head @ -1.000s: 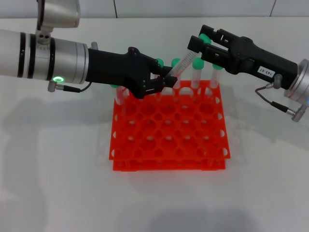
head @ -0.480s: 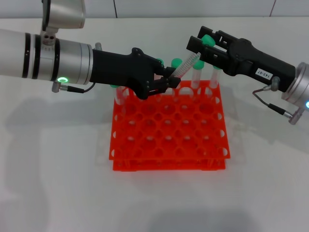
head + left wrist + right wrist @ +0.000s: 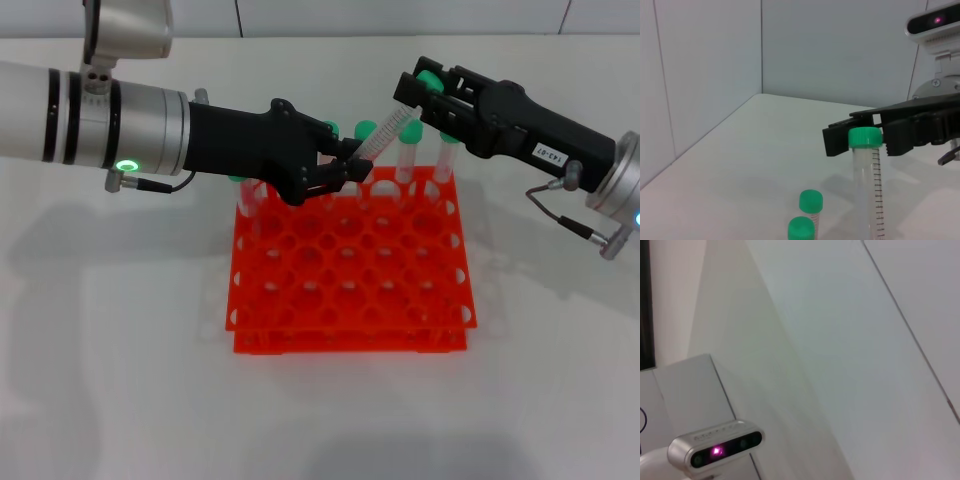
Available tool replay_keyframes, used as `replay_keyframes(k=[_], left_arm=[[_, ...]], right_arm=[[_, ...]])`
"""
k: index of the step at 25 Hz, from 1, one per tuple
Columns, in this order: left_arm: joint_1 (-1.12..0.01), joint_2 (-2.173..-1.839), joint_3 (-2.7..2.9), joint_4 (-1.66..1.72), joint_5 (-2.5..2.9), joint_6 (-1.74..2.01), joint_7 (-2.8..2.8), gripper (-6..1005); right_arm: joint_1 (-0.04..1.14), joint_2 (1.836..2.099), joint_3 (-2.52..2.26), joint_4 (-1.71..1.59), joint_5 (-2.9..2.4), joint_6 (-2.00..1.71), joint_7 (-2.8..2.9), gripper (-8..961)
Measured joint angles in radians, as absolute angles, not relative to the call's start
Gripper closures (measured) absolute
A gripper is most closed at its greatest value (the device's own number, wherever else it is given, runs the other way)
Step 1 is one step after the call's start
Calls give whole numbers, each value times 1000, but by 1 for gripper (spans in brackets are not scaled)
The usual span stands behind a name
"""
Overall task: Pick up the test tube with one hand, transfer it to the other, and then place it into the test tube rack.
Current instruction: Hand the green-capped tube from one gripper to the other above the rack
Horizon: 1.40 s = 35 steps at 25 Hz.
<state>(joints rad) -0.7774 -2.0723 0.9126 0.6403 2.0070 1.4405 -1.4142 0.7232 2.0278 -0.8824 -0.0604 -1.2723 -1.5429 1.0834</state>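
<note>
My left gripper [image 3: 350,168], black with no label, is shut on the lower end of the test tube [image 3: 385,130]. It holds the tube tilted above the back rows of the orange test tube rack [image 3: 350,270], cap end up and to the right. My right gripper [image 3: 420,82], black with a white label, is open. Its fingers stand on either side of the tube's green cap [image 3: 865,137]. In the left wrist view the right gripper [image 3: 865,141] flanks that cap closely on both sides.
Several more green-capped tubes [image 3: 368,128] stand upright in the rack's back row, right under both grippers; two of their caps [image 3: 811,201] show in the left wrist view. White tabletop [image 3: 110,380] surrounds the rack.
My left gripper has stayed in place, keeping the tube's cap in between the right gripper's fingers. The right gripper has barely moved.
</note>
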Motion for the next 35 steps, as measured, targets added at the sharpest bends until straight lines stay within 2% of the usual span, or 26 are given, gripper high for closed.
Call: replay_keyframes(k=[4,20,23,35], left_arm=[[-775,-2071,909,641,2006,1441,-1414,799],[-775,-2067,909,641,1999,1438,-1408,798],[-775,-2067,911,641,1999,1438,-1408,798],[-775,-2066,911,642,1998,1438,-1436,797]], right_arm=[[722,2028,-882,-60,-1267,-1543,1083,479],[724,2029,-885,-60,-1263,-1535,1085,480],[724,2029,-889,-63,-1263,-1537,1083,662],[722,2029,-891,-66,-1264,-1542,1083,697]])
